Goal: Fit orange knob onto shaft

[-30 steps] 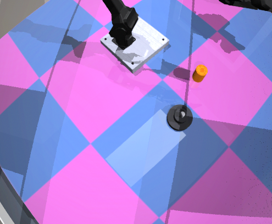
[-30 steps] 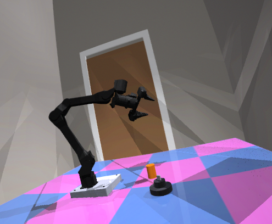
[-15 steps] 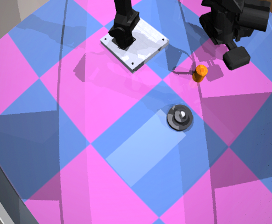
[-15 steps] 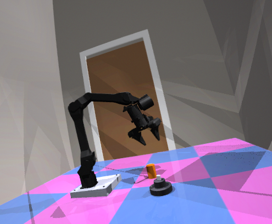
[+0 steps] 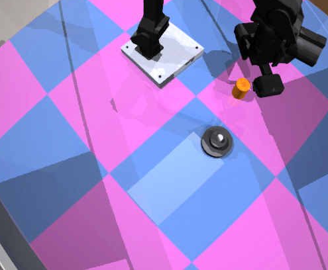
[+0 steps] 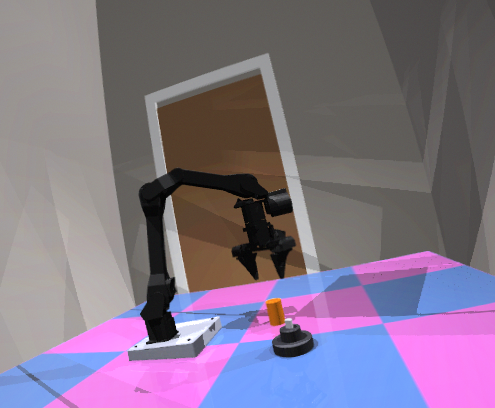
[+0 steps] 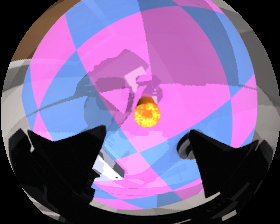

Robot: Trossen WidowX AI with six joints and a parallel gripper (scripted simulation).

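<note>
The orange knob (image 5: 240, 88) (image 6: 275, 312) (image 7: 147, 114) stands upright on the checkered table; its underside with the hole is hidden. The dark round pedestal (image 5: 209, 149) (image 6: 292, 346) stands close by, with the short silver shaft (image 5: 220, 137) (image 6: 289, 323) upright at its centre; which way the shaft's flat side faces cannot be made out. My gripper (image 6: 269, 278) (image 7: 149, 132) is open and empty, pointing down and hanging above the table over the knob's area, clear of it. In the wrist view the knob shows between and a little beyond the two fingertips.
The arm's pale square base plate (image 5: 179, 47) (image 6: 162, 353) lies on the pink and blue checkered table (image 5: 228, 193) (image 6: 345, 382), to the left of the knob and pedestal in the top and exterior views. A brown door (image 6: 215, 137) in a pale frame stands behind the table.
</note>
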